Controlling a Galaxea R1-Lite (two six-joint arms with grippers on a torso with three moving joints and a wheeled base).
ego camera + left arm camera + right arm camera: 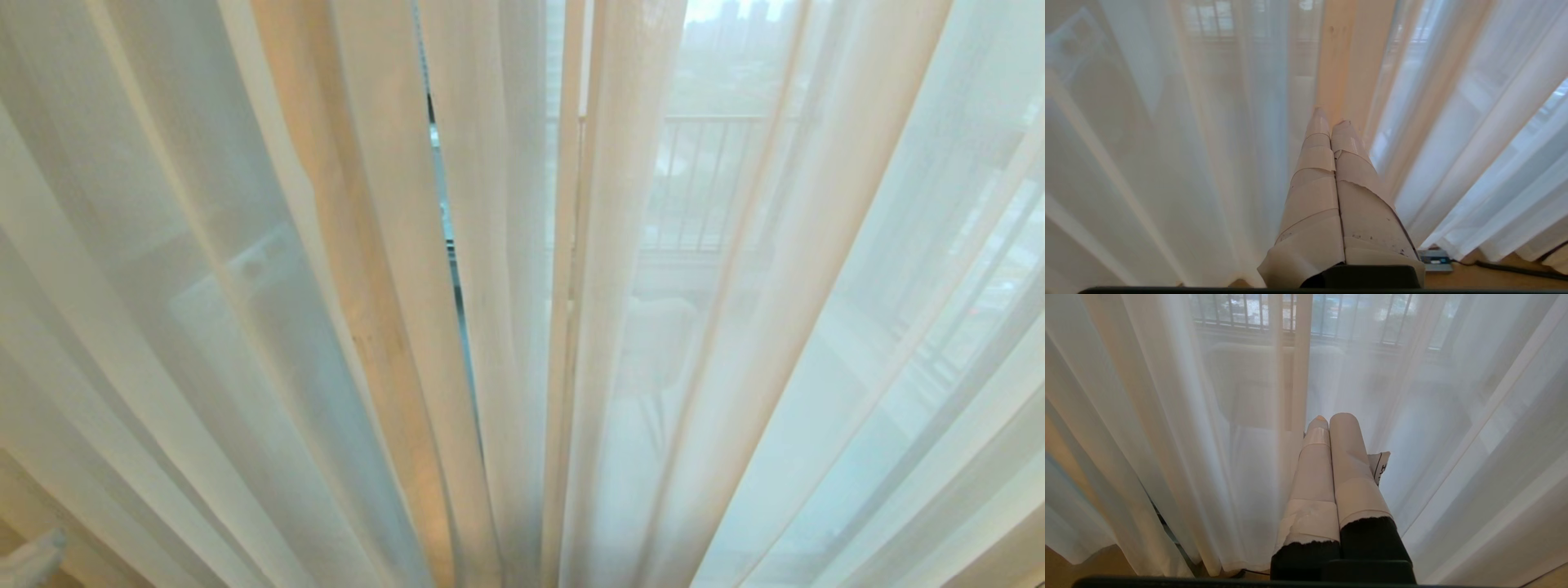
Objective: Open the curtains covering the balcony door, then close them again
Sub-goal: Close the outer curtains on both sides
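White sheer curtains (735, 343) hang in long pleats across the whole head view, drawn shut over the balcony door. A narrow slit (447, 245) remains left of centre where two panels meet, and a dark edge shows through it. Through the fabric to the right, a balcony railing (702, 180) with vertical bars and hazy buildings beyond are faintly visible.

Left gripper (1331, 122): its tape-wrapped fingers (1314, 171) are pressed together with nothing between them, pointing at the folds of the sheer; whether the tips touch the fabric cannot be told. On the wooden floor near the hem lie a small blue device (1435, 260) and a black cable (1515, 269).

Right gripper (1333, 418): fingers likewise closed and empty, aimed at the sheer, with the railing visible beyond.
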